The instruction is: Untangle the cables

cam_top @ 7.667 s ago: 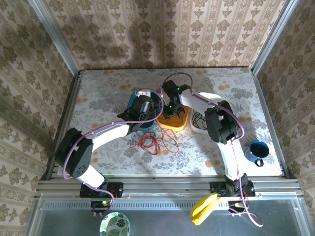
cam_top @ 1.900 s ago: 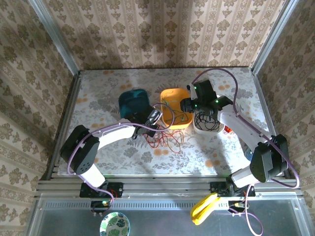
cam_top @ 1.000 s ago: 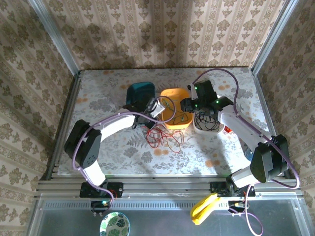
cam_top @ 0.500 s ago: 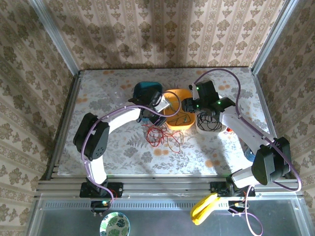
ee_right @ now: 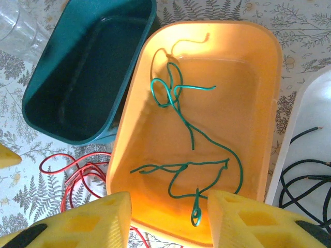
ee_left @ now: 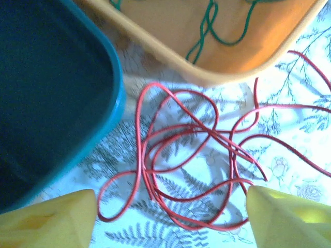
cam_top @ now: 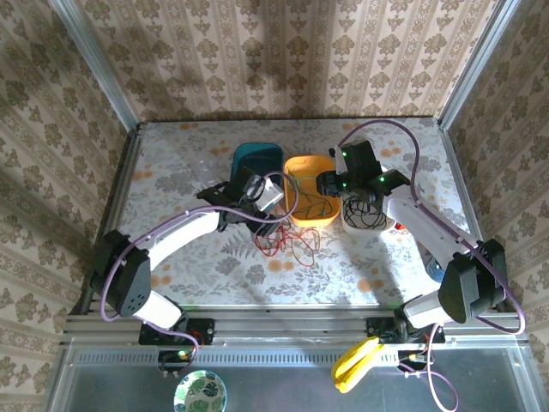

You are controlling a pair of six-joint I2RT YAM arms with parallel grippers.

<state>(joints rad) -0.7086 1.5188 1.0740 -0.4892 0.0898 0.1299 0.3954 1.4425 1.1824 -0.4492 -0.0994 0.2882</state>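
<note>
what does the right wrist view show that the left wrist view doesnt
Right wrist, not left wrist: a thin black cable in a white plastic tub, and a clear glass. Left wrist, not right wrist: most of the tangle of the thin red cable on the floral tablecloth. Both: the teal plastic bin, the orange plastic bin and the thin green cable lying in it.

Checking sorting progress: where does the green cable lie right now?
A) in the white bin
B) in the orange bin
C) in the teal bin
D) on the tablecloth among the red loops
B: the right wrist view shows the green cable lying loose on the floor of the orange bin.
</note>
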